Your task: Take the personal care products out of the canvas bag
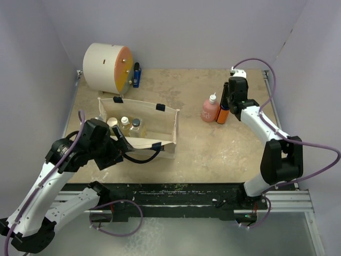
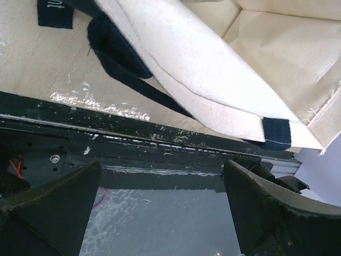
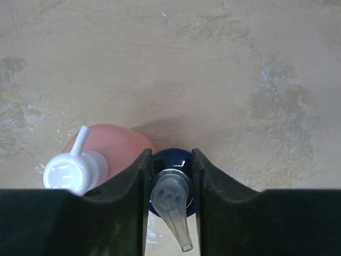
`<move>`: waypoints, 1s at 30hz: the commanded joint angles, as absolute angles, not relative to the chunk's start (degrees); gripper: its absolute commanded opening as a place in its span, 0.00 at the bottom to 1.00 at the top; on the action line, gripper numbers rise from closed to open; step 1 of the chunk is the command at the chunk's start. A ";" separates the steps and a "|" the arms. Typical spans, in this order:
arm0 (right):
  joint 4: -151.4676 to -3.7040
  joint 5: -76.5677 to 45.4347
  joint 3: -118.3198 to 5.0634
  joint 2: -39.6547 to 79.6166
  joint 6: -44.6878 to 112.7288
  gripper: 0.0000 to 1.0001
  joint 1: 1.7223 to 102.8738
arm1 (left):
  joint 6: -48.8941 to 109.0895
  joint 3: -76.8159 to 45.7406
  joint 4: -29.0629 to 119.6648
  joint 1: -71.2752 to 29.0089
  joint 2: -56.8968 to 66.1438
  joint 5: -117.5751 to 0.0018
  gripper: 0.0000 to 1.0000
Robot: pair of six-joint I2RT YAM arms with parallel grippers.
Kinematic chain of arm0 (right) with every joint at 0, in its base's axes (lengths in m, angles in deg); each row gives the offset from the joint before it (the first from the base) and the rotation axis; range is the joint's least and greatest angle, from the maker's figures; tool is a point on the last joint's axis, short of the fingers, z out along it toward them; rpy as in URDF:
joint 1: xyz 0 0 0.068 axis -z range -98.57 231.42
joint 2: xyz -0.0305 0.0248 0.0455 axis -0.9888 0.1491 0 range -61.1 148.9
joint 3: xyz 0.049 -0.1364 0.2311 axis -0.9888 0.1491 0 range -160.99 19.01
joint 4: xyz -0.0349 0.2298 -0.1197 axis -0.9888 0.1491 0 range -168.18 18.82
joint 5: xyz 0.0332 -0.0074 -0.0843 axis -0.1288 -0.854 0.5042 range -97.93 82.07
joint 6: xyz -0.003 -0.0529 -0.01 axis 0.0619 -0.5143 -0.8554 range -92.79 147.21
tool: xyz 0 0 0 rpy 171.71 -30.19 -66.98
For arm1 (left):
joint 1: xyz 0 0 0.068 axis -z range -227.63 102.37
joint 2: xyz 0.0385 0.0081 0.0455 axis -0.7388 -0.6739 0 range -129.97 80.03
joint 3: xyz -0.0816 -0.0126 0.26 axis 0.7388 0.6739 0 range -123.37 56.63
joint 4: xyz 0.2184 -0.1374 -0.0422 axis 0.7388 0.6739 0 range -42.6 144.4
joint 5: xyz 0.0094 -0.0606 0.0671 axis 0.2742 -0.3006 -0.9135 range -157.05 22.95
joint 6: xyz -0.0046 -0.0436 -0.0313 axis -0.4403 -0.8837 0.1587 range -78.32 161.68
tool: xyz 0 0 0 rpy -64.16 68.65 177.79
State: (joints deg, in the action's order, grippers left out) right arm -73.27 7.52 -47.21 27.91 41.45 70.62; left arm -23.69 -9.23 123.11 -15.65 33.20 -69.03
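DESK STATUS: TWO BOTTLES OUT, REMAINDER IN BAG

Mottled beige desk (image 1: 213, 154) surface is enclosed by plain pale walls. At the far left a white drum with an orange face (image 1: 106, 68) is stood, with a small blue item (image 1: 137, 75) just beside it. The canvas bag (image 1: 162, 124) is placed left of centre with its mouth open upward. Its navy strap (image 2: 120, 58) is laid on the desk at the near side.

The left jaws are set wide apart at the near rim of the bag, with nothing between them. The right jaws are partly open around the dark cap of the orange bottle (image 1: 222, 114). This bottle is stood on the desk at the far right, just beside the pink bottle (image 1: 210, 110).

Inside the bag, a clear dark-capped bottle (image 1: 136, 127) and a small white-capped bottle (image 1: 124, 124) are seen upright near the left end. A pale round object beside them cannot be identified.

The bottles are judged to be light, rigid and smooth. A grip across the cap or neck is recommended. Pump nozzles are to be avoided, as they are likely to be fragile. The bag fabric is soft and is expected to sag, so the rim should be pinned while a bottle is lifted.
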 commanded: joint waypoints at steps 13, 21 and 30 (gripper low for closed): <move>-60.97 4.01 -49.16 14.08 44.03 0.72 70.53 | -30.71 -9.04 118.62 -15.67 32.09 -71.60 1.00; -52.18 -12.48 -46.79 4.42 48.54 0.73 70.20 | -35.04 -9.71 116.94 -15.67 30.18 -77.87 0.85; -44.77 -16.31 -55.65 3.42 50.34 0.71 54.77 | -38.84 -7.37 118.23 -15.69 28.89 -80.25 0.62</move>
State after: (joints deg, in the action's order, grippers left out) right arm -47.72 -13.62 -48.54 3.87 47.96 62.29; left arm -36.41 -8.84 118.80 -15.65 28.22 -78.01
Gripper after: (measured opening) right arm 0.721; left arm 0.663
